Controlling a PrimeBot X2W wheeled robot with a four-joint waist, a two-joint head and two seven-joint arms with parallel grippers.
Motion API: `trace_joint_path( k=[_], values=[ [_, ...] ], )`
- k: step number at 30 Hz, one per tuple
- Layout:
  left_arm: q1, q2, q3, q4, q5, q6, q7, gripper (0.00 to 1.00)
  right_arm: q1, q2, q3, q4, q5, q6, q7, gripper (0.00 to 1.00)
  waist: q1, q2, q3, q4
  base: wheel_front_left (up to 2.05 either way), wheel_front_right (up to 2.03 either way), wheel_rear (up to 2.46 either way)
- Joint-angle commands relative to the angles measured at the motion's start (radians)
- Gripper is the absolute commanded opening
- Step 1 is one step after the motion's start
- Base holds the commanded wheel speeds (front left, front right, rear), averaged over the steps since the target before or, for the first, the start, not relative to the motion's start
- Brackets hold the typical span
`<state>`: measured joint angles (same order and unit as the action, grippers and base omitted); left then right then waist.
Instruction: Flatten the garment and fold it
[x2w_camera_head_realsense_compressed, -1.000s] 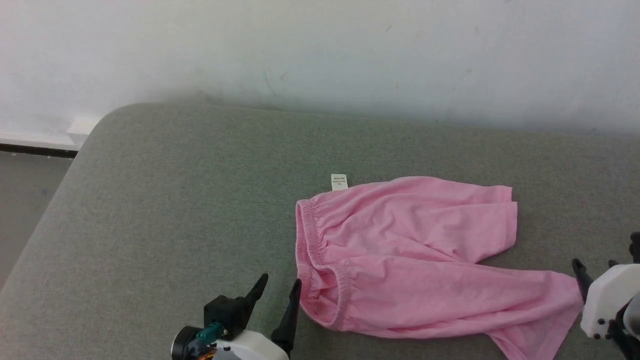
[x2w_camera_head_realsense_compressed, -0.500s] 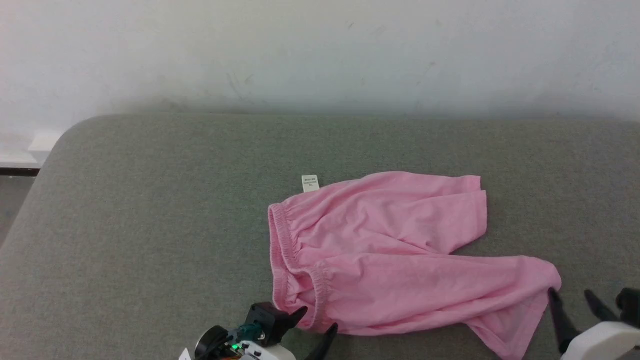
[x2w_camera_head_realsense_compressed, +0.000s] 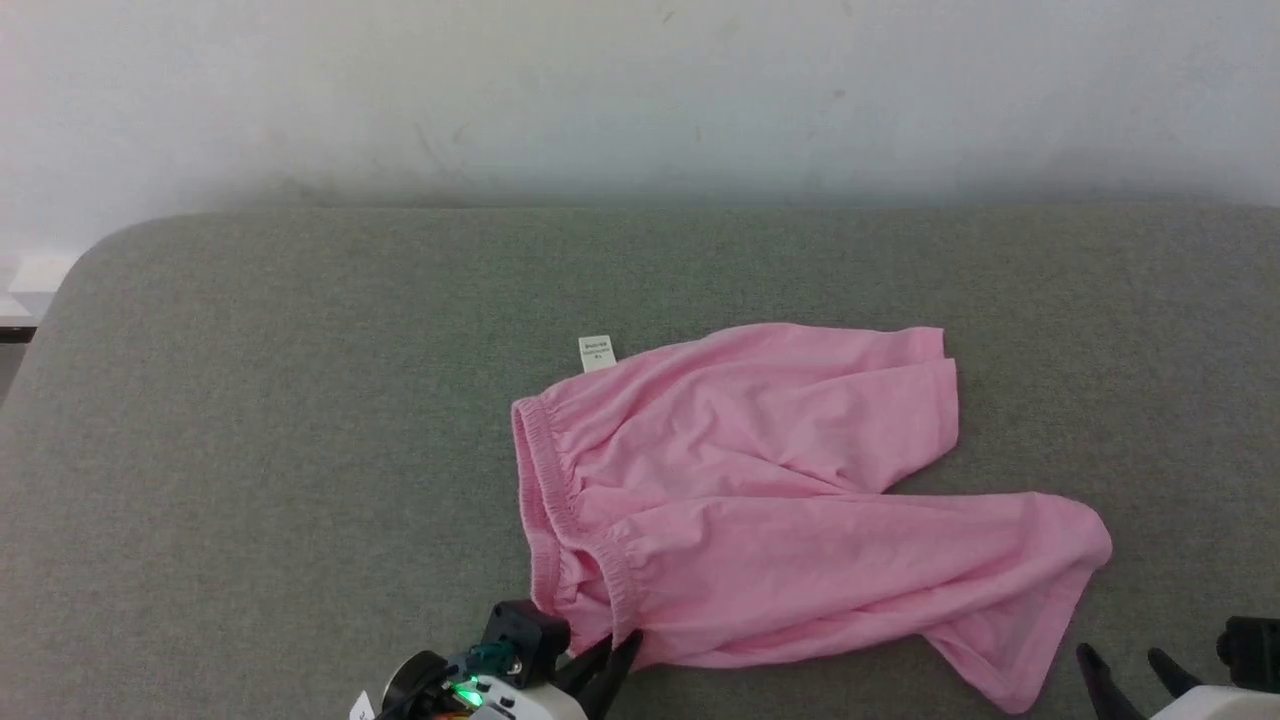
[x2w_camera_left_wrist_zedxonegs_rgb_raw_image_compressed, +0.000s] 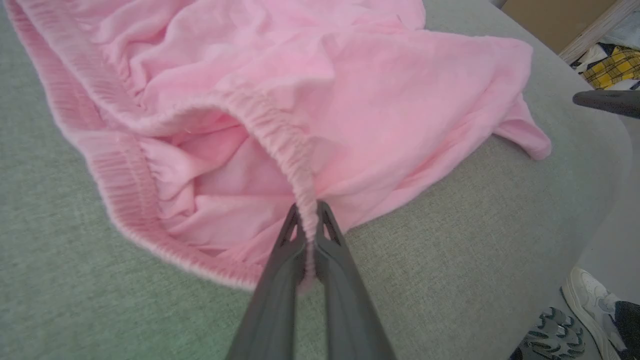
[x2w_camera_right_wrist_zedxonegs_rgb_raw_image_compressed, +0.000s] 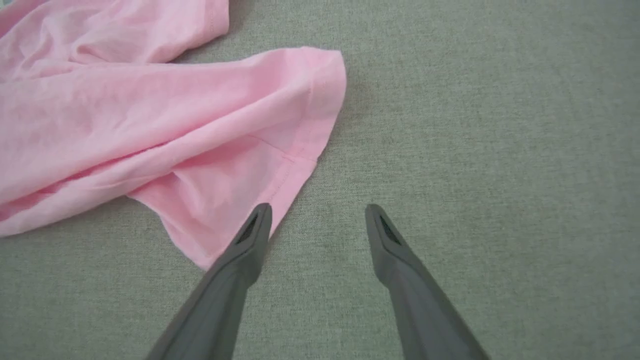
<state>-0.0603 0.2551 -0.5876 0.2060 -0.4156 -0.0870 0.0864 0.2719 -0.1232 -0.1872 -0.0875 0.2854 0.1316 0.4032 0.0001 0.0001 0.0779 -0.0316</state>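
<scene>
The garment (x2w_camera_head_realsense_compressed: 760, 500), light pink shorts, lies rumpled on the grey cushioned surface (x2w_camera_head_realsense_compressed: 300, 400), its gathered waistband (x2w_camera_head_realsense_compressed: 535, 470) to the left and two legs reaching right. A small white label (x2w_camera_head_realsense_compressed: 596, 353) sticks out at its far edge. At the near end of the waistband my left gripper (x2w_camera_head_realsense_compressed: 612, 652) is shut on the elastic edge (x2w_camera_left_wrist_zedxonegs_rgb_raw_image_compressed: 300, 170), and the left wrist view shows that band pinched between the two dark fingertips (x2w_camera_left_wrist_zedxonegs_rgb_raw_image_compressed: 307, 212). My right gripper (x2w_camera_right_wrist_zedxonegs_rgb_raw_image_compressed: 317, 212) stands open over bare fabric, just right of the near leg's hem (x2w_camera_right_wrist_zedxonegs_rgb_raw_image_compressed: 305, 150), holding nothing.
A pale wall (x2w_camera_head_realsense_compressed: 640, 90) runs along the far side of the cushion. The cushion's rounded left corner (x2w_camera_head_realsense_compressed: 90, 260) drops to the floor. In the left wrist view a shoe (x2w_camera_left_wrist_zedxonegs_rgb_raw_image_compressed: 590, 295) and plaid cloth (x2w_camera_left_wrist_zedxonegs_rgb_raw_image_compressed: 612, 67) lie beyond the cushion's edge.
My left gripper moved right onto the near end of the waistband and shut on it. The head camera shifted, so the whole picture moved. My right gripper sank lower in the picture, still open.
</scene>
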Motion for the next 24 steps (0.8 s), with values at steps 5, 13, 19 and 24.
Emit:
trace_joint_path(
  k=[5,13,19,24],
  values=[
    [-0.016,-0.002,0.014,-0.019,0.0,0.007,-0.057,0.0,-0.025,-0.004,-0.008,-0.001,-0.024,-0.001,0.018,1.0,-0.0001,-0.0001,-0.01,0.024,0.0,0.0,0.0],
    [-0.018,-0.009,0.029,-0.079,0.007,0.041,-0.102,0.0,-0.121,-0.027,0.008,0.116,-0.067,-0.001,0.072,1.0,-0.0001,-0.0001,-0.023,0.052,0.0,0.0,0.0],
    [-0.021,-0.014,0.016,-0.1,0.01,0.047,-0.095,0.0,-0.191,-0.047,0.034,0.221,-0.08,-0.001,0.098,1.0,-0.0001,-0.0001,-0.019,0.063,0.0,0.0,0.0],
    [-0.028,-0.016,0.008,-0.108,0.011,0.048,-0.093,0.0,-0.224,-0.06,0.052,0.283,-0.085,-0.001,0.091,1.0,-0.0001,-0.0001,-0.005,0.07,0.0,0.0,0.0]
  ],
)
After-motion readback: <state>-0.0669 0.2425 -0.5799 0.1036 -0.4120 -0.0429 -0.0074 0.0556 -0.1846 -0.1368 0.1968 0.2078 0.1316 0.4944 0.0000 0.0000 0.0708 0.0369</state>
